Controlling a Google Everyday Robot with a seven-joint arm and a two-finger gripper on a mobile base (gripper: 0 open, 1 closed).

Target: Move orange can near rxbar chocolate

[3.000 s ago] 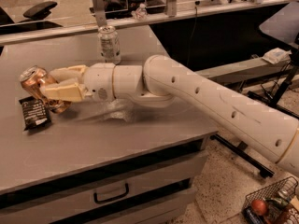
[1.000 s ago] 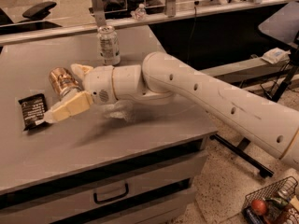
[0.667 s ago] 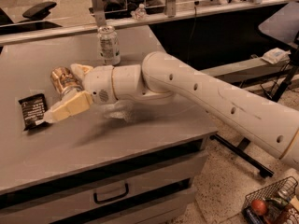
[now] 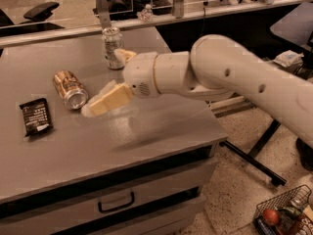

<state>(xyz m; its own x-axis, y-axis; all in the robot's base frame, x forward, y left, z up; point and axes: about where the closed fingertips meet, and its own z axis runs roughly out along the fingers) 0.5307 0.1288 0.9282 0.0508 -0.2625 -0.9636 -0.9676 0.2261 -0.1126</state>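
The orange can (image 4: 70, 88) lies on its side on the grey table (image 4: 146, 126), silver top facing front right. The rxbar chocolate (image 4: 35, 116), a flat black wrapper with white print, lies just to the can's left and front, a small gap between them. My gripper (image 4: 105, 82) is open and empty, right of the can. Its lower finger (image 4: 105, 100) points toward the can, close to it but apart, and the upper finger (image 4: 124, 56) is by the back can.
A silver-white can with dark print (image 4: 113, 47) stands upright at the back of the table, just behind my gripper. A drawer handle (image 4: 116, 202) is below the table's front edge. A wire basket (image 4: 283, 214) sits on the floor at the right.
The gripper has let go of the orange can, which now lies on its side by the bar. The arm has pulled back to the right, away from the can.
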